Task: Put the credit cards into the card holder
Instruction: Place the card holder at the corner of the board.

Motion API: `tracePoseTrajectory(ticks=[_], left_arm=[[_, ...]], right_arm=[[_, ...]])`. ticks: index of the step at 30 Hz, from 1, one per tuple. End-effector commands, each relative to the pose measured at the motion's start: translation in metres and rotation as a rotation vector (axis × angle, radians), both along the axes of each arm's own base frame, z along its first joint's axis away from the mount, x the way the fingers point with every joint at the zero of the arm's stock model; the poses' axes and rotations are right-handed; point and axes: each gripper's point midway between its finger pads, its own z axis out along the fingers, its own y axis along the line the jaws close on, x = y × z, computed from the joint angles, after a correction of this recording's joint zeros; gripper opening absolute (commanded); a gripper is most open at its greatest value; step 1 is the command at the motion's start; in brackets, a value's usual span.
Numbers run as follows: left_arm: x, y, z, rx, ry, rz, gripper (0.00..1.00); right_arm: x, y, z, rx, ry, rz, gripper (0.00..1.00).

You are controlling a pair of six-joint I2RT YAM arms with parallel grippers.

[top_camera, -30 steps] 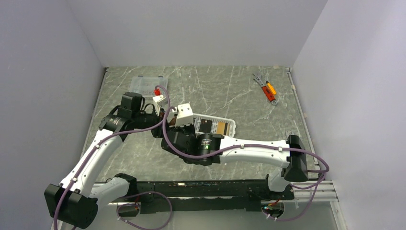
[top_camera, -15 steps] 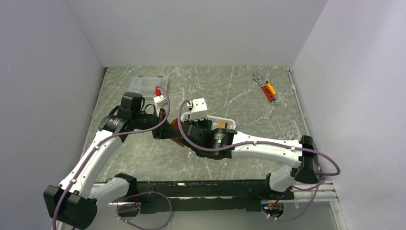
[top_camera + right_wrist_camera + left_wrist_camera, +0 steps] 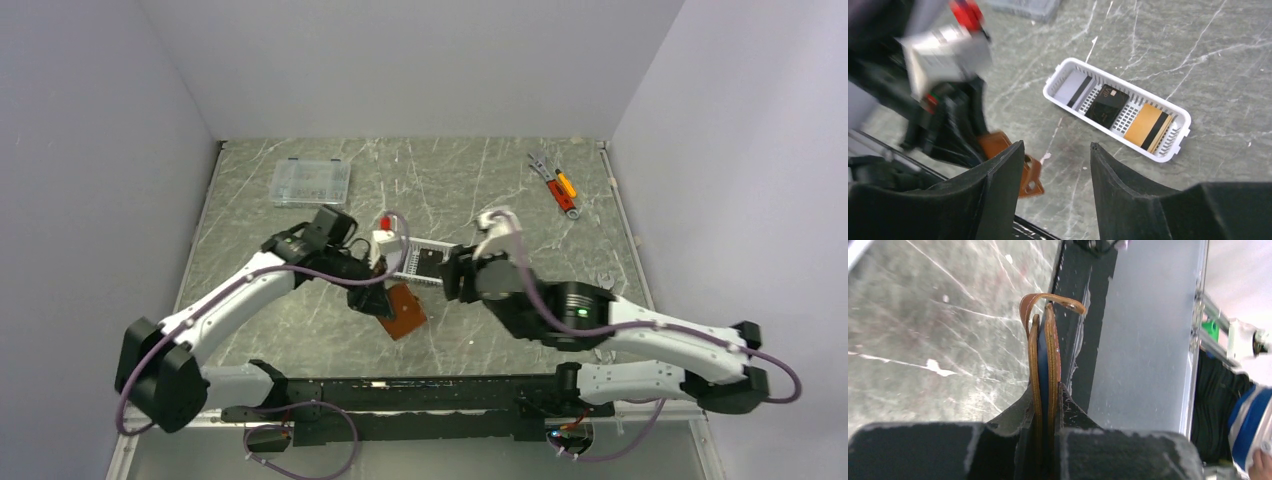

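Toward the near edge of the tabletop (image 3: 480,190), left of its middle, the left hand (image 3: 368,298) is clamped on the card holder (image 3: 405,312). From above, the holder shows one broad brown face as a tilted rectangle. Its long axis runs diagonally from the fingers out toward the near edge and the right. Its low corner hangs clear of the tabletop.

The left wrist camera sees the same holder edge-on. Two tan leather leaves lie close together with blue lining between them. They point straight away from the lens toward the dark rail at the near edge, and the tab (image 3: 1053,297) arches over the free end. The fingers pinch both leaves, so the fold is nearly flat.

The right hand (image 3: 1057,147) has its fingers spread wide with nothing between them, and it hangs above the tabletop. Through that gap its wrist camera shows what the top view mostly hides, the white basket (image 3: 1178,137) lying at a slant. The credit cards (image 3: 1107,104) lie flat in it, side by side. A grey-white striped card (image 3: 1074,86) is at one end, a black one sits in the middle, and an orange-gold card (image 3: 1147,125) is at the other end. Each lies with its long side across the basket's length. From above, the arms cover most of the basket, leaving only the black card plain.
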Motion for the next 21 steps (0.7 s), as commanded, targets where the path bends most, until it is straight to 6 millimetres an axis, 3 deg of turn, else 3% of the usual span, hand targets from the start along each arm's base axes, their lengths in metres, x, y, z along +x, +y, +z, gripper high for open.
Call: tracePoseTrajectory(ticks=[1, 5, 8, 15, 18, 21], left_arm=[[-0.004, -0.021, -0.018, 0.05, -0.082, -0.137, 0.02], [-0.008, -0.039, -0.045, 0.104, -0.043, -0.22, 0.04], [-0.011, -0.05, -0.074, 0.165, -0.012, -0.284, 0.07], [0.001, -0.062, -0.128, 0.314, -0.018, -0.357, 0.25], [0.01, -0.062, -0.138, 0.358, -0.058, -0.356, 0.4], [0.013, -0.061, -0.128, 0.347, -0.102, -0.355, 0.74]], right_arm=[[-0.004, -0.043, 0.01, 0.119, 0.02, -0.086, 0.54], [-0.005, -0.075, -0.006, 0.134, 0.068, -0.193, 0.54], [-0.001, -0.088, -0.012, 0.15, 0.094, -0.243, 0.56], [0.02, -0.095, -0.028, 0.178, 0.162, -0.256, 0.55], [0.031, -0.092, -0.039, 0.169, 0.194, -0.253, 0.54], [0.038, -0.088, -0.051, 0.153, 0.234, -0.24, 0.54]])
